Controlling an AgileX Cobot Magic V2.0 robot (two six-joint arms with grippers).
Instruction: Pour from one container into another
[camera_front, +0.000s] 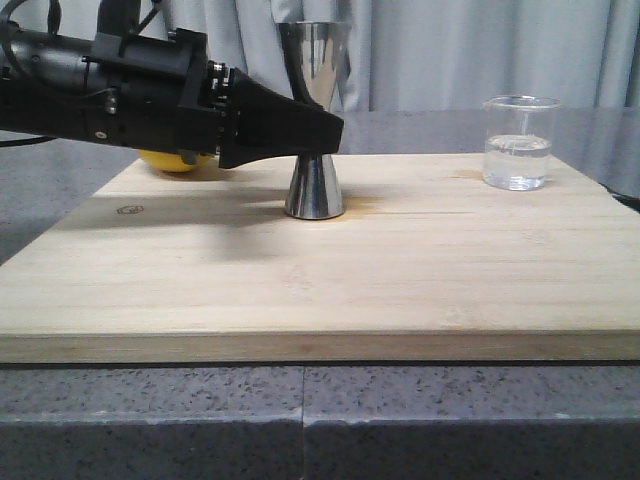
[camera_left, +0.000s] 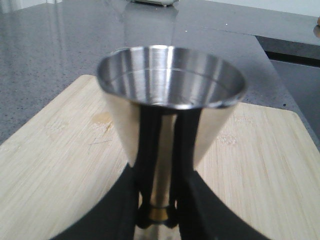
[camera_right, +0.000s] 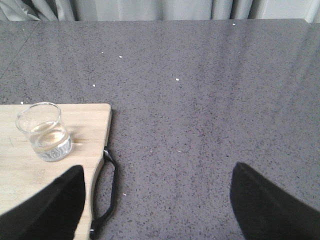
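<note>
Left claw (camera_front: 325, 135) clamped on jigger (camera_front: 315, 185) mid-board at its waist, right claw (camera_right: 157, 200) wide open near beaker (camera_front: 519, 143) at far right corner: grab low, tip slow.

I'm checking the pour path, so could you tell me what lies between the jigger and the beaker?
Only bare wooden board lies between the jigger and the beaker, seen in the front view.

The front camera sits low at the table edge, facing forward across the wooden board (camera_front: 320, 290). The left wrist camera looks closely down into the steel jigger (camera_left: 170, 95), also seen in front. The right wrist camera looks down from higher at the glass beaker (camera_right: 44, 131).
</note>
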